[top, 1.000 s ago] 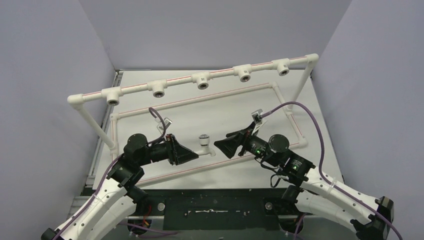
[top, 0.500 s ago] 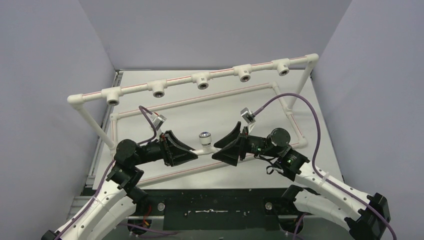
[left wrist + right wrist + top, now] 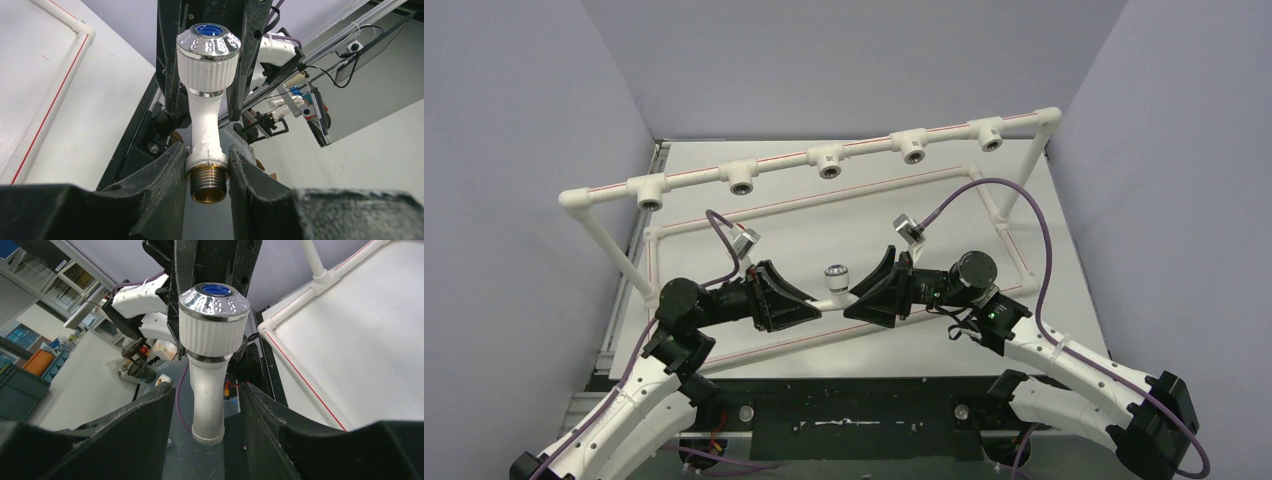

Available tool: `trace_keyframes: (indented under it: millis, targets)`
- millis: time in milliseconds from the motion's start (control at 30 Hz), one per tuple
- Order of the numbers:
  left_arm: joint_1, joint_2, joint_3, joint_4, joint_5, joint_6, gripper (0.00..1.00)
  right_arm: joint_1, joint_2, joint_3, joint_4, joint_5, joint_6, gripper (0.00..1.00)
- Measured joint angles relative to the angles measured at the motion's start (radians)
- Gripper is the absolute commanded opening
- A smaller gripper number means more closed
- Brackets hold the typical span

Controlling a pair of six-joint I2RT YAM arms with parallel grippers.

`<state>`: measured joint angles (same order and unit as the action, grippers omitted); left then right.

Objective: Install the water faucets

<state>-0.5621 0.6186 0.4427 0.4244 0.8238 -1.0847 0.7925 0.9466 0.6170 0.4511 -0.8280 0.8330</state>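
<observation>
Since all five tee sockets (image 3: 830,161) on the pipe frame (image 3: 694,175) show open bores, installation is judged not begun; threading in remains. One faucet (image 3: 833,285) is held over the table (image 3: 874,215), knob uppermost. Left gripper (image 3: 207,172): jaws clamped on its brass-threaded end. Right gripper (image 3: 207,395): jaws spread, flanking the spout without contact. Surface: plain white, matte. Enclosure: bare lilac-grey walls (image 3: 844,60) on three sides.
</observation>
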Motion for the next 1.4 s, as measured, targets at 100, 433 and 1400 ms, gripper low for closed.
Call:
trace_keyframes:
  millis: [100, 433, 1400]
  targets:
    - [0.000, 0.006, -0.002, 0.008, 0.001, -0.005, 0.00, 0.000, 0.000, 0.001, 0.005, -0.003, -0.003, 0.50]
    - [0.000, 0.012, -0.007, 0.036, 0.006, -0.012, 0.00, 0.000, 0.000, 0.018, 0.016, -0.013, -0.016, 0.41]
    - [0.000, 0.038, 0.115, -0.246, -0.069, 0.130, 0.81, 0.001, -0.089, 0.038, -0.158, 0.055, -0.140, 0.00]
